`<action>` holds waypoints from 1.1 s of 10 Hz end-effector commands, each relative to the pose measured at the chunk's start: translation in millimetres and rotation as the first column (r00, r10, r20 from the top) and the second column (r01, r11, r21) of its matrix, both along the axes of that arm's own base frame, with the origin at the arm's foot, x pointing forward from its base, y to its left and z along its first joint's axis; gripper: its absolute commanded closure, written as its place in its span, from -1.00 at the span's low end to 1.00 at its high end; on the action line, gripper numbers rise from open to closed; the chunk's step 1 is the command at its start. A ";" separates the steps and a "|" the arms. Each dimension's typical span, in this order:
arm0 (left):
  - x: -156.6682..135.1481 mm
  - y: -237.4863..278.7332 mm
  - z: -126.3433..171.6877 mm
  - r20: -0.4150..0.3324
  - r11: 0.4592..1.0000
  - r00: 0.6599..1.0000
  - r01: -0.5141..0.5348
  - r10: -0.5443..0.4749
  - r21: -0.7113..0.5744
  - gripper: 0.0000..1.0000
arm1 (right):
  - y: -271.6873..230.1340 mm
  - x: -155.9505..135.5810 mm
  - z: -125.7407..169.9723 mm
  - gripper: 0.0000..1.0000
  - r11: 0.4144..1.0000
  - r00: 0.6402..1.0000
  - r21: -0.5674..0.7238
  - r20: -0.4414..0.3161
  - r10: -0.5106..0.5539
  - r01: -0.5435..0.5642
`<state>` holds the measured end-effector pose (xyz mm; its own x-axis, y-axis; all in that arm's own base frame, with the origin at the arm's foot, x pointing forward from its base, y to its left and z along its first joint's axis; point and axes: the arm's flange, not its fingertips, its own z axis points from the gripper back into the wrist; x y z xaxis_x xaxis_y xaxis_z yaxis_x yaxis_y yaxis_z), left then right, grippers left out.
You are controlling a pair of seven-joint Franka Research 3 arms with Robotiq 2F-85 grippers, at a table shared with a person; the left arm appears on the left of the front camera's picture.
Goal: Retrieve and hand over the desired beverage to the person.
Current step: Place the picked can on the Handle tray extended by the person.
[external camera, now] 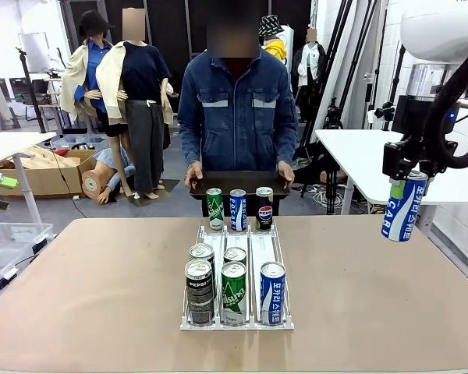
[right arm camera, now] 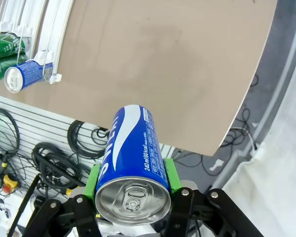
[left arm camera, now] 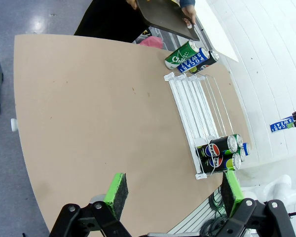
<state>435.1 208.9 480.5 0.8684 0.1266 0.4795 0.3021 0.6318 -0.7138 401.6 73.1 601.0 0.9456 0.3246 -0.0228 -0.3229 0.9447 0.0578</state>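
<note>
Gripping a slim blue-and-white aluminium can (external camera: 403, 209) by its upper end, the right gripper (external camera: 408, 184) is clamped shut on it, green pads pressed against the smooth cylinder wall. The can hangs slightly tilted in the air, well to the right of the rack (external camera: 253, 243) and clear of the tabletop. From the wrist, its silver lid and pull tab face the camera. The rack is a clear plastic tray with three long lanes split by thin rails, lying in the middle of the matte tan table (external camera: 101, 273), which has rounded corners. At the rack's near end stand five cans: a black one (external camera: 199, 284), a green one (external camera: 234, 293) and a blue one (external camera: 272, 293) in front, with two more just behind the black and green. At the rack's far end stand three upright cans side by side: green (external camera: 214, 209), blue-and-white (external camera: 239, 210) and black (external camera: 264, 208). Beyond the rack's far end stands the person (external camera: 238, 109) in a dark blue denim jacket, both hands holding a flat dark rectangular tray (external camera: 238, 183) at the table's edge. The left gripper (left arm camera: 173, 193) hovers over bare tabletop off to one side of the rack, its jaws spread wide and empty, the green pads showing a rough, spongy face.
</note>
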 end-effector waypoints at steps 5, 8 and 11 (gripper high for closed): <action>-1.5 0.3 0.8 0.005 1.000 1.000 0.002 -0.002 -0.003 -1.00 | -0.1 -0.9 1.7 0.97 1.000 1.000 0.000 0.004 -0.004 0.004; -1.5 0.3 0.8 0.005 1.000 1.000 0.002 -0.002 -0.003 -1.00 | -0.1 -0.9 1.7 0.97 1.000 1.000 0.000 0.004 -0.004 0.004; -1.5 0.3 0.8 0.005 1.000 1.000 0.002 -0.002 -0.003 -1.00 | -0.1 -0.9 1.7 0.97 1.000 1.000 0.000 0.004 -0.004 0.004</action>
